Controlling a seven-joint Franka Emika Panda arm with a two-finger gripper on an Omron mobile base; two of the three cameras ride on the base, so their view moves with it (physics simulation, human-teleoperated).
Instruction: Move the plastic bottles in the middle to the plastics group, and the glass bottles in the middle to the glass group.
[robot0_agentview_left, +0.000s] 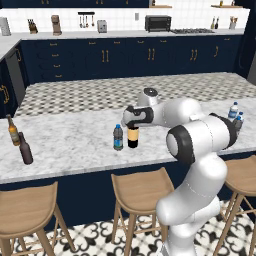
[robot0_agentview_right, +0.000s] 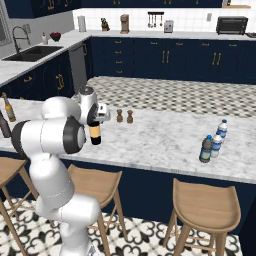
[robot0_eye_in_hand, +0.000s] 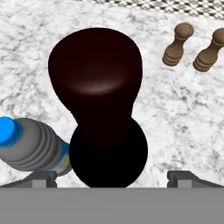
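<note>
Risk is the tall dark glass wine bottle (robot0_eye_in_hand: 98, 105) toppling into the grey-tinted plastic water bottle (robot0_eye_in_hand: 33, 144) beside it if the wide-apart jaws close off-centre.

Dark wine bottle (robot0_agentview_left: 132, 137) with tan-yellow label, grey-tinted blue-capped water bottle (robot0_agentview_left: 118, 137), white-grey marbled bench (robot0_agentview_left: 70, 140), navy cabinets (robot0_agentview_left: 125, 57)

A home kitchen: navy cabinets (robot0_agentview_left: 125, 55) with brass handles, a marble island counter (robot0_agentview_left: 70, 140) with wooden stools (robot0_agentview_left: 142, 187), a sink (robot0_agentview_right: 30, 52), a toaster oven (robot0_agentview_left: 158, 23) and hanging utensils (robot0_agentview_left: 86, 20) on white tile.
</note>
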